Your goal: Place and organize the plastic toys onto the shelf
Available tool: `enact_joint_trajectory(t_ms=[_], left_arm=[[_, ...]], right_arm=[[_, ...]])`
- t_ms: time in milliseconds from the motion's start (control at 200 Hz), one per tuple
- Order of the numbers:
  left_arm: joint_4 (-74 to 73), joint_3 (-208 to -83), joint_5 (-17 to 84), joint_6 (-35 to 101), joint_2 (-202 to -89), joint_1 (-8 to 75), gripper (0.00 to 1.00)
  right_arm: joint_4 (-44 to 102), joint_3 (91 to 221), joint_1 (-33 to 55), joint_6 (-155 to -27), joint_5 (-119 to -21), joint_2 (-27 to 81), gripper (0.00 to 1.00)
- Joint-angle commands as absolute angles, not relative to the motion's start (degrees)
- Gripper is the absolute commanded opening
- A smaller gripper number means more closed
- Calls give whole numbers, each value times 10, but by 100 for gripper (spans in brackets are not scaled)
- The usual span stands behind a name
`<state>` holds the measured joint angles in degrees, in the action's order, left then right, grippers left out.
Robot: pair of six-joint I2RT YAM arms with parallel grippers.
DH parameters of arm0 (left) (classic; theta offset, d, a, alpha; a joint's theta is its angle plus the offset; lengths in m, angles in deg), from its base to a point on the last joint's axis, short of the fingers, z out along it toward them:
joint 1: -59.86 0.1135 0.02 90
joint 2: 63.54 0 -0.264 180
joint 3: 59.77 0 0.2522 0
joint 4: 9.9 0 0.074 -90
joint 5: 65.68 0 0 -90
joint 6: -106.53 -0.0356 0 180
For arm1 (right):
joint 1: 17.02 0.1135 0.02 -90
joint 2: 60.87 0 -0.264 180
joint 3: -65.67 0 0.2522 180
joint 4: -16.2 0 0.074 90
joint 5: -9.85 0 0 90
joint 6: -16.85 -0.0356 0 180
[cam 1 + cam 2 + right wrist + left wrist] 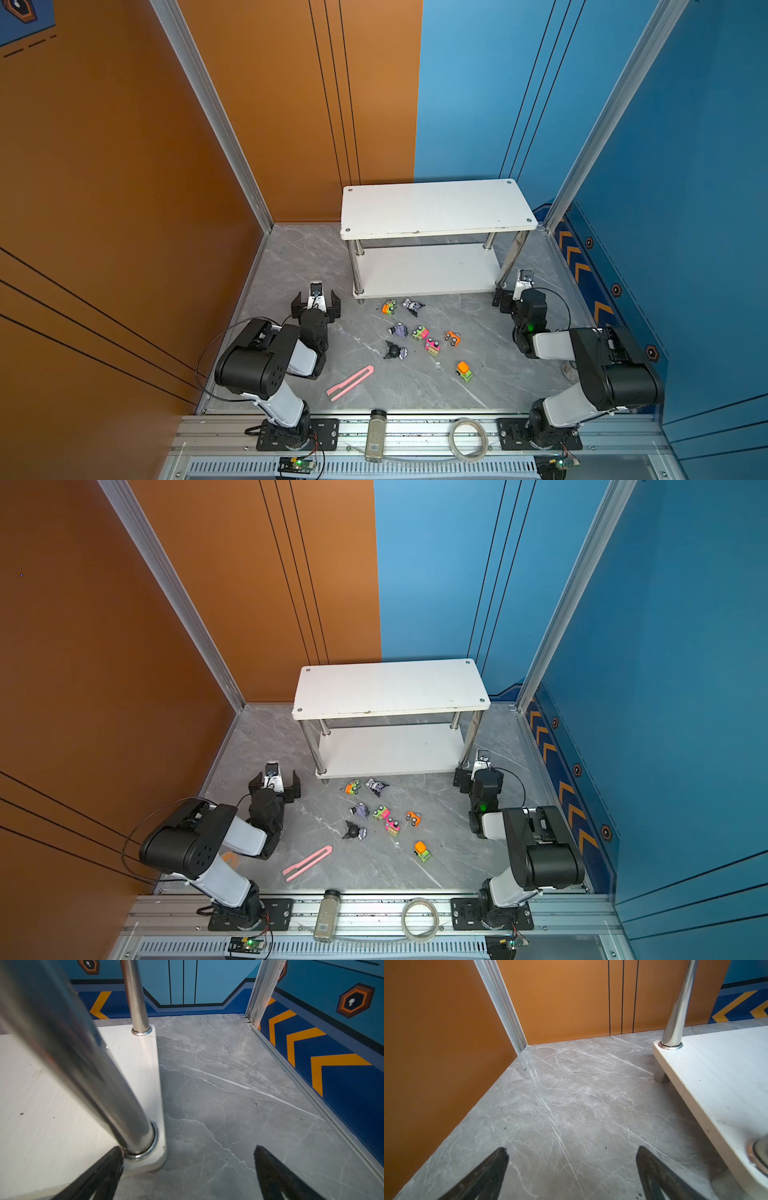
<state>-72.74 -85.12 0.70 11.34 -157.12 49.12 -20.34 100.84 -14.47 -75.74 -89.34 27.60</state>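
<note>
both top views: the shelf point(436, 208) is shown at the back of the grey table point(291, 266), its long axis running across the view and both tiers bare. the plastic toys point(420, 332) are scattered on the table just before the shelf's near edge. eight are counted: five cars point(452, 338) and three eared figurines point(398, 330). the cluster is flanked by the left gripper point(316, 305) and the right gripper point(508, 297), each with jaws spread wide and nothing held. the toys lie inward from both, and neither arm is judged clearly nearer. the toys are compact, so no long axis is marked. one pink strip point(350, 382) and one grey bottle point(376, 434) are also seen, well apart from the shelf. left wrist view: two dark fingers point(483, 1176) are shown parted over bare table, with the lower tier point(716, 1084) beside them; no toy is framed. right wrist view: the parted fingers point(276, 1176) are shown again, one close by a chrome leg point(133, 1126); no toy is framed, so a turn inward toward the cluster is judged necessary.
</note>
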Motion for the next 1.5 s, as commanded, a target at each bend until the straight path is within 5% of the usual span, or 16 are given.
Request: enact_joint_trajectory(t_ms=[0,275,375,431,986,1257,1422,1492], left_arm=[[-741,-852,-2,102,-1569,493,98],[-726,-860,2,103,-1568,496,98],[-563,-924,-1,140,-1541,519,98],[-491,-949,100,174,-1529,570,98],[-508,-941,131,156,-1523,567,98],[-497,-892,-37,30,-1364,401,98],[-461,-908,-117,77,-1309,335,98],[-419,-921,-241,161,-1277,302,98]], right_arm=[[-186,1017,-150,-762,-891,268,100],[-186,1017,-150,-763,-890,268,100],[-187,1017,-150,-762,-891,268,100],[-189,1016,-148,-762,-893,268,100],[-193,1017,-149,-764,-894,267,100],[56,1037,-79,-760,-1014,24,100],[215,1043,-9,-799,-1105,-128,100],[256,1041,21,-812,-1132,-172,100]])
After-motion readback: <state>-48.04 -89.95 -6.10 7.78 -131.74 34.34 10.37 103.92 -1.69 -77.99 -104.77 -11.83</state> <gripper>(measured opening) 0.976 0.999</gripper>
